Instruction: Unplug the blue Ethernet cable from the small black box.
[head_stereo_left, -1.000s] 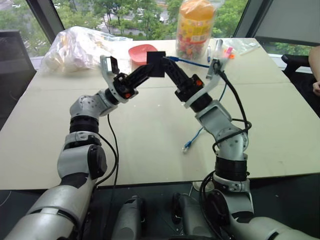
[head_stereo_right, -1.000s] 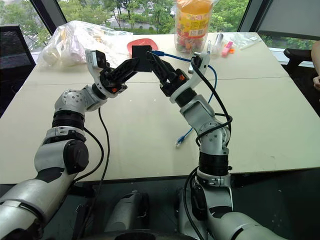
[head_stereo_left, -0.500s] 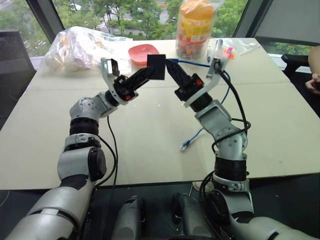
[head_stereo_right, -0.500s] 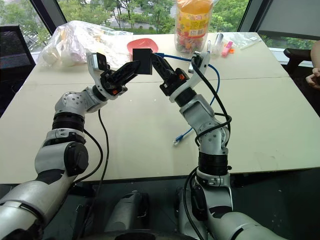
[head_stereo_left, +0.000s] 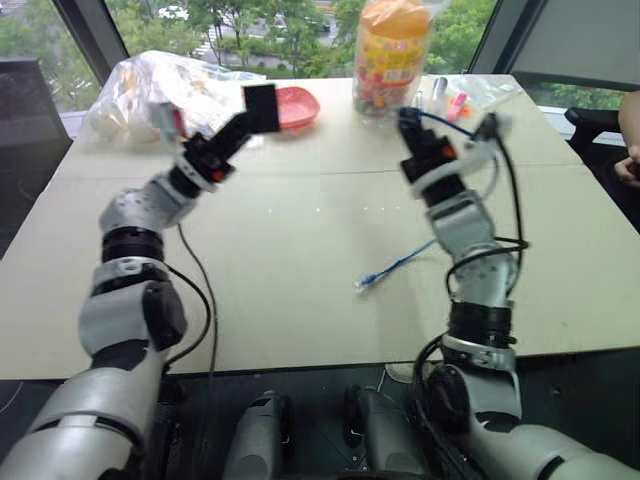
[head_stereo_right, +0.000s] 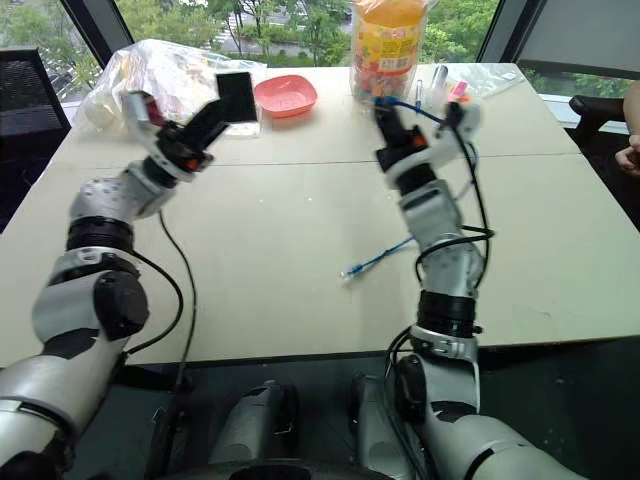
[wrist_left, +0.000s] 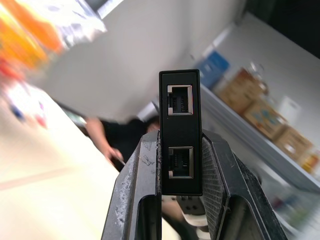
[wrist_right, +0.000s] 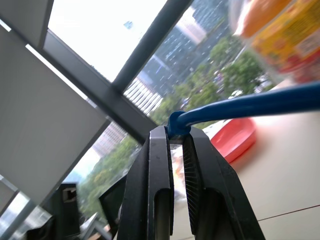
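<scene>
Cable (wrist_right: 260, 102) unplugged, apparently; left gripper (wrist_left: 181, 165) clamps box (wrist_left: 181, 131).

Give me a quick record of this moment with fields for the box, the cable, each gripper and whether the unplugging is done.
box: small black box, held up above the table, both sockets empty
cable: blue Ethernet cable, free of the box, its other plug lying on the table
left gripper: shut on the box
right gripper: shut on the cable near its end
unplugging: done, box and cable apart
</scene>
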